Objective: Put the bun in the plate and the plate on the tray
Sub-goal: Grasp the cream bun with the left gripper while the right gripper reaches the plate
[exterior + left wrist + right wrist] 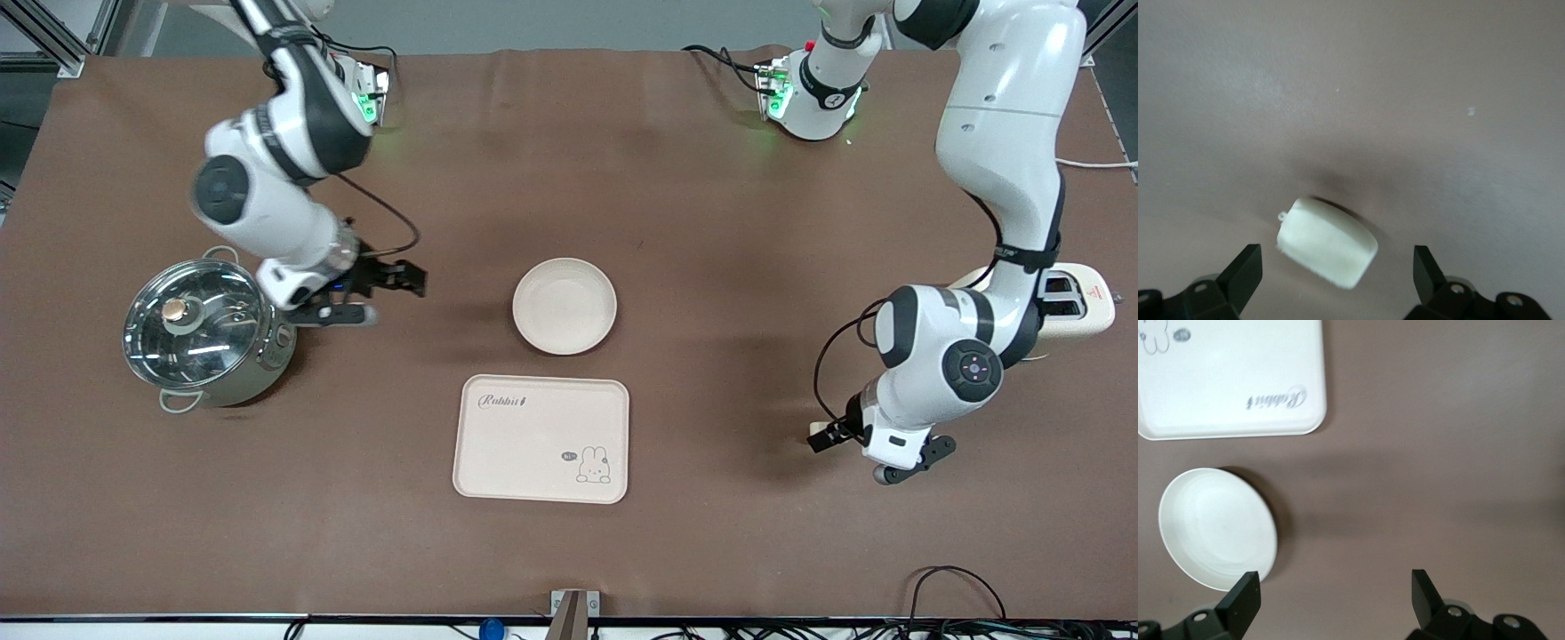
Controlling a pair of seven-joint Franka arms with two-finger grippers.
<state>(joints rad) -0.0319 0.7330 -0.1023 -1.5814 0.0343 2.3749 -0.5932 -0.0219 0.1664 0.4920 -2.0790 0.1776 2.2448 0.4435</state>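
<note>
The bun (1328,243), a small pale cream lump, lies on the brown table. It shows in the left wrist view; in the front view the left arm partly hides it. My left gripper (1338,257) is open just over it, one finger on each side, not touching; in the front view it (829,436) is low near the left arm's end. The round cream plate (564,305) (1218,527) lies empty mid-table. The Rabbit tray (540,437) (1231,380) lies empty, nearer the front camera than the plate. My right gripper (404,277) (1336,580) is open and empty between pot and plate.
A steel pot with a glass lid (200,331) stands at the right arm's end, close beside the right gripper. A cream toaster (1077,302) stands at the left arm's end, partly hidden by the left arm. Cables (956,591) lie at the table's front edge.
</note>
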